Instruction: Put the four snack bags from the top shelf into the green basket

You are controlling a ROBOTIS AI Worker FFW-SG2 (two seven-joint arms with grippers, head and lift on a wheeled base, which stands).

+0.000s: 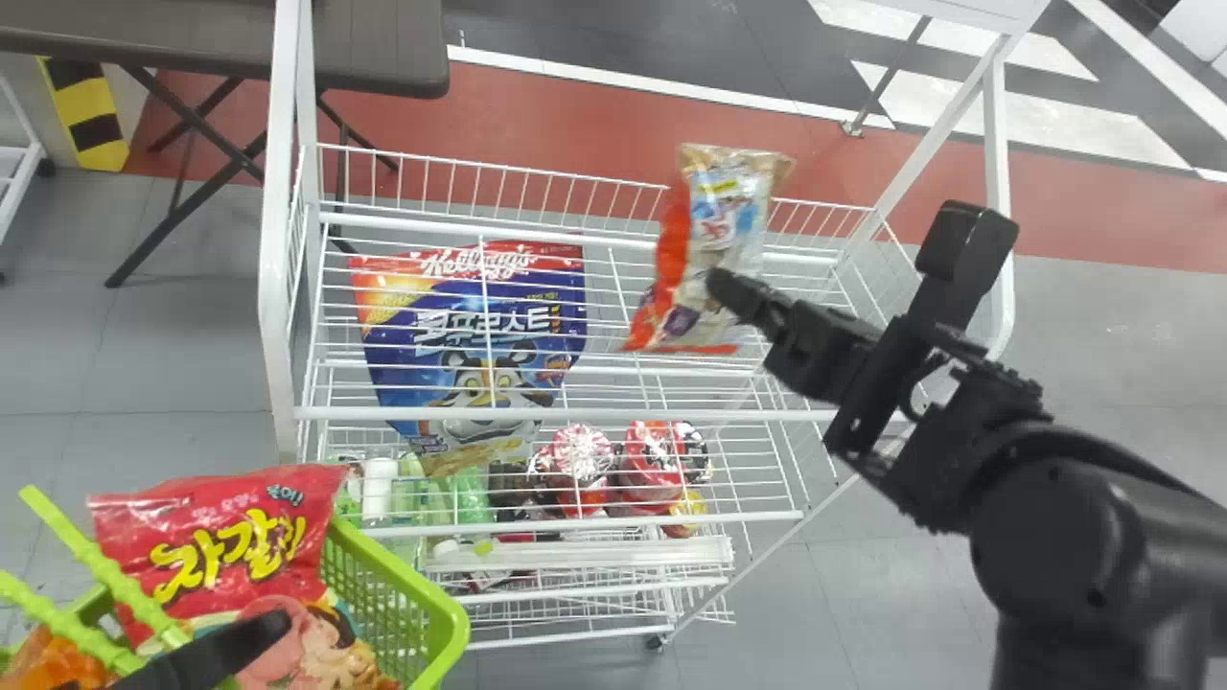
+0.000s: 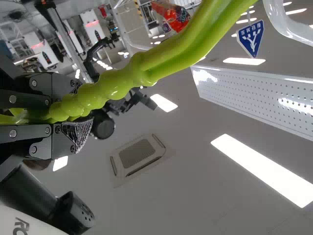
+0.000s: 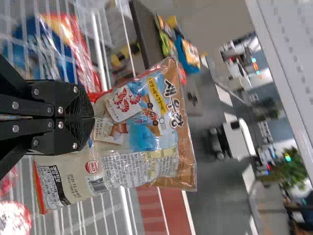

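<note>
Holding the knobbly green plastic handle (image 1: 67,626) clasped between its fingers, the left tool (image 2: 73,117) steadies the green latticed basket (image 1: 446,613) at the far left. Inside the basket, a glossy red snack bag with yellow lettering (image 1: 225,556) leans up against the rim, with a pink-and-brown printed bag (image 1: 307,647) in front of it; whether the orange patch beside them is a further bag cannot be told.

To the right of the basket stands the white wire rack (image 1: 546,414). A large blue cereal pouch with a tiger on it (image 1: 479,335) lies beneath the rack's upper wires, so it is probably not one of the four wanted.

Farther right of the basket, over the rack's top shelf, hangs a crinkly beige-and-blue snack bag with red edging (image 1: 724,225). The right tool (image 3: 93,118) is clenched on it, pinching it near one side.

The step in hand looks to be the transfer of this bag, already picked. The next move calls for carrying it leftward until it is over the basket, then lowering and releasing it beside the red bag, which might tip out if pushed.
</note>
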